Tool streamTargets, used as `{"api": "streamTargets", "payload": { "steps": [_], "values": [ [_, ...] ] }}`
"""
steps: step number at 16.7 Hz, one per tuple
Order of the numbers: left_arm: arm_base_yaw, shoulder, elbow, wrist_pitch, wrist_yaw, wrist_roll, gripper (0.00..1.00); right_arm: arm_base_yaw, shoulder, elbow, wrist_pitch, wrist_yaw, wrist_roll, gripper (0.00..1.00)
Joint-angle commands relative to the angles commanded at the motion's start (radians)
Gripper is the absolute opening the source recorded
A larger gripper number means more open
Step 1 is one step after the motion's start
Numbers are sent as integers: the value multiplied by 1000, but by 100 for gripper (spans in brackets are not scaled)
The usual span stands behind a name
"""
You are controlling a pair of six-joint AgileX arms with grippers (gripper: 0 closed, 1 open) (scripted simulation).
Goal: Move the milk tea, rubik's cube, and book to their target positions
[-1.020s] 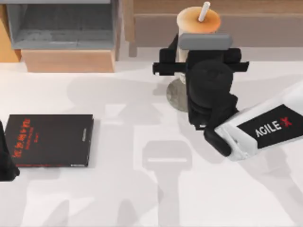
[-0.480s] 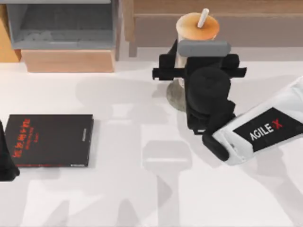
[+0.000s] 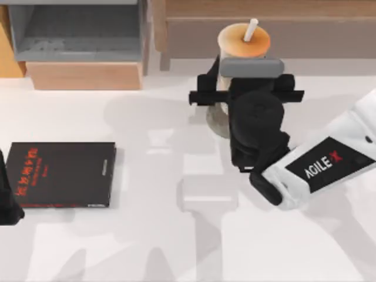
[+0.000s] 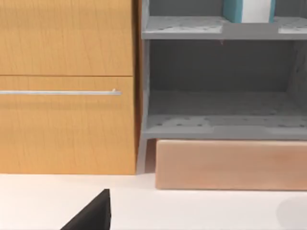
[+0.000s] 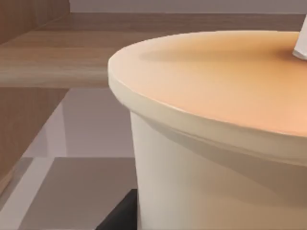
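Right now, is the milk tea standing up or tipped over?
Standing up: the milk tea shows its round lid facing upward, straw poking up.

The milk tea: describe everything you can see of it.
The milk tea is a tall cup with a flat orange lid and a white straw poking up through it. In the right wrist view its wall looks pale cream and smooth below the lid's rim. It stands upright toward the back of the table, over the round grey speckled disc. The right tool is at the cup's side; whether its fingers clamp it cannot be seen.
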Motion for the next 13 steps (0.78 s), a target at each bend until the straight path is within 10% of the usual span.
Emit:
{"api": "streamTargets", "payload": {
  "steps": [13],
  "values": [
    [0,0,0,0,0,0,100,0,0,0,0,0,0,98]
  ]
}}
